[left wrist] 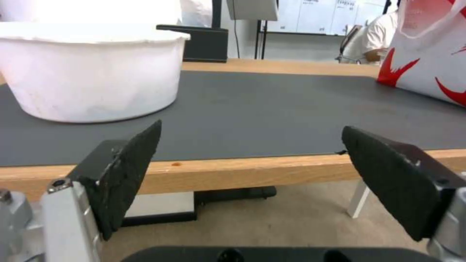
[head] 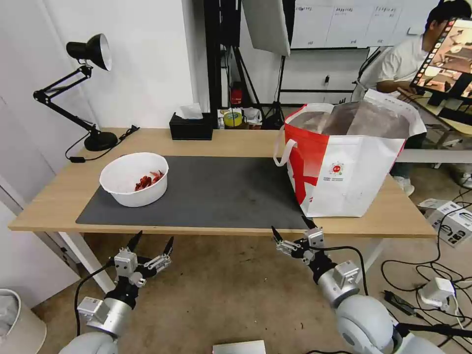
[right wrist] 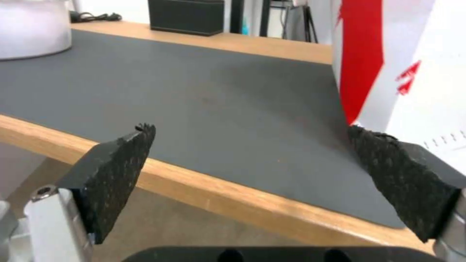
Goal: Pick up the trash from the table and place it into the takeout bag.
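A white round bowl [head: 133, 179] with red scraps stands on the dark grey mat at the left of the light-wood table [head: 54, 201]; the left wrist view has the bowl [left wrist: 92, 72] close ahead. The takeout bag [head: 344, 162], white with a red panel and foil lining, stands open at the table's right end, and its side [right wrist: 403, 62] is near in the right wrist view. My left gripper [head: 152, 242] hangs open below the front edge, under the bowl. My right gripper [head: 293, 229] is open just below the edge by the bag's front corner. Both hold nothing.
A black tissue box [head: 191, 127] sits at the table's back edge and a black desk lamp [head: 86, 88] at the back left corner. Boxes and cables [head: 442, 275] lie on the floor to the right. A white bin [head: 14, 319] stands at the lower left.
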Robot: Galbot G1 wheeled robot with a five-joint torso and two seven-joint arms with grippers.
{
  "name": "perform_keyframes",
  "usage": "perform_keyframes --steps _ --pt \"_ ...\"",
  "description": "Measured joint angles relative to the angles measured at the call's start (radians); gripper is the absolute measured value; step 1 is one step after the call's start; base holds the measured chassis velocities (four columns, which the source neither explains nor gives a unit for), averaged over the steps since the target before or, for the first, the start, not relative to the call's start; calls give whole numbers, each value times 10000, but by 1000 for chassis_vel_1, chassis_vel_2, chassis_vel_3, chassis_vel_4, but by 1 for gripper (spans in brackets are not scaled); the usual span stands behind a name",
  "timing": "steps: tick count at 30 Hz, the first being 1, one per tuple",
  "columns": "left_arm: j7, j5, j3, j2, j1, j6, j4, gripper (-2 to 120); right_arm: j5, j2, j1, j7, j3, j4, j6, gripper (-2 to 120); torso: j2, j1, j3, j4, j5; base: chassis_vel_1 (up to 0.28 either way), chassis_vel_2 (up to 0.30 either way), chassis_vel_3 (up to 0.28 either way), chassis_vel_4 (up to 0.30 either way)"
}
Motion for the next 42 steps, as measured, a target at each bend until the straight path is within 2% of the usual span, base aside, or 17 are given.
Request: perform_keyframes --steps 17,21,23,24,27,28,29,30,31,32,35,36,39,40,42 --pt "3 -16 -39 38 -1 -13 59 100 -42 137 -280 322 -8 225 -81 100 0 0 0 0 -1 0 0 0 0" --pt "-508 -368 -373 349 -119 61 -154 100 -42 136 -276 321 -6 227 -86 100 0 1 0 0 -3 0 0 0 0" --pt "-1119 -1065 -859 877 -384 411 -494 100 -42 135 -273 321 -4 230 -89 100 -1 1 0 2 1 0 0 0 0" --pt "-1119 -1065 -859 877 -384 411 -494 100 -42 135 -273 321 -4 230 -89 100 -1 1 0 2 1 0 0 0 0" --pt "-2299 -2470 -1490 2451 -1027 1087 -688 100 -41 134 -270 319 -2 233 -93 100 -2 2 0 1 -3 0 0 0 0" --pt "-2299 -2470 -1490 2451 -1027 1087 -688 100 -41 134 -270 319 -2 233 -93 100 -2 2 0 1 -3 0 0 0 0" --pt "-2524 -2731 -1557 2792 -1124 1238 -688 100 -41 133 -269 318 -1 234 -93 100 -2 2 0 0 -1 0 0 0 0" --pt "-3074 -3508 -1649 3702 -1351 1684 -642 100 -41 132 -268 316 -1 235 -95 100 -2 2 0 0 -1 0 0 0 0" --pt "-3292 -3851 -1652 4187 -1479 1922 -528 100 -40 132 -268 314 -1 235 -96 100 -2 2 0 -1 1 0 0 0 0" --pt "-3292 -3851 -1652 4187 -1479 1922 -528 100 -40 132 -268 314 -1 235 -96 100 -2 2 0 -1 1 0 0 0 0" --pt "-3772 -5066 -1199 5881 -2224 2577 209 100 -37 132 -267 311 -2 236 -98 100 -2 3 2 0 -4 0 0 0 0" --pt "-3772 -5066 -1199 5881 -2224 2577 209 100 -37 132 -267 311 -2 236 -98 100 -2 3 2 0 -4 0 0 0 0" --pt "-3952 -5987 -999 6756 -2792 2993 824 100 -35 130 -266 309 -4 236 -99 100 -2 2 2 0 0 0 0 0 0" --pt "-3952 -5987 -999 6756 -2792 2993 824 100 -35 130 -266 309 -4 236 -99 100 -2 2 2 0 0 0 0 0 0" --pt "-4073 -6986 -404 7365 -3792 3329 1645 100 -34 130 -263 306 -4 235 -99 100 -2 1 1 3 -7 0 0 0 0"
